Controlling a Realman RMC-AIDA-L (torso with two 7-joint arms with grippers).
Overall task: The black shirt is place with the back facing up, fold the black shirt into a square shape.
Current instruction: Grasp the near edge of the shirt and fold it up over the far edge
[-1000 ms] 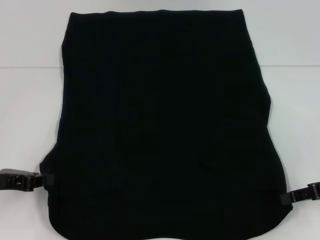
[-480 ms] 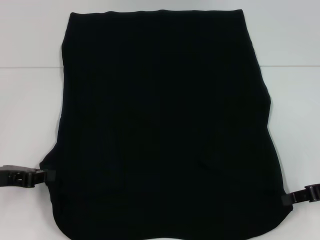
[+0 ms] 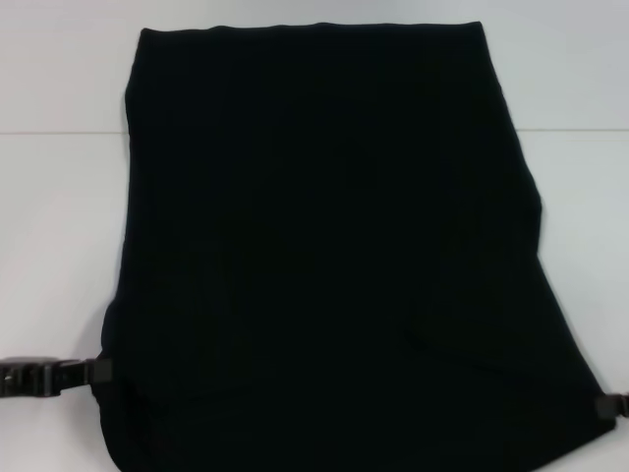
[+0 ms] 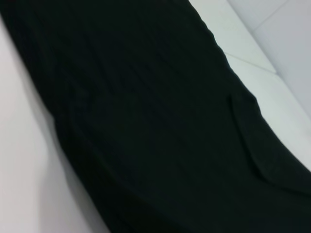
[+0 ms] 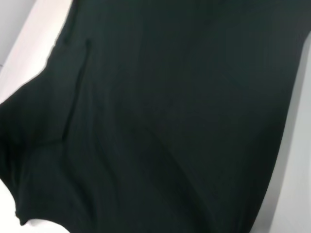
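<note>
On white table (image 3: 59,197) black shirt (image 3: 324,246), both hands (left (image 3: 98,372), right (image 3: 601,405)) gripping edges

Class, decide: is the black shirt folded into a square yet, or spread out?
Spread out: the black shirt lies as one long panel, not square.

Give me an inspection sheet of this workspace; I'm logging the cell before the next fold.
Surface: white table, bare around the cloth.
Job's things: black shirt spread over the middle, near end lifted at both sides.
Clutter: nothing seen.
Grippers: left gripper at the shirt's near left edge, right gripper at its near right edge; each shut on the fabric.
Cables: nothing seen.
Surroundings: pale wall behind the table.
</note>
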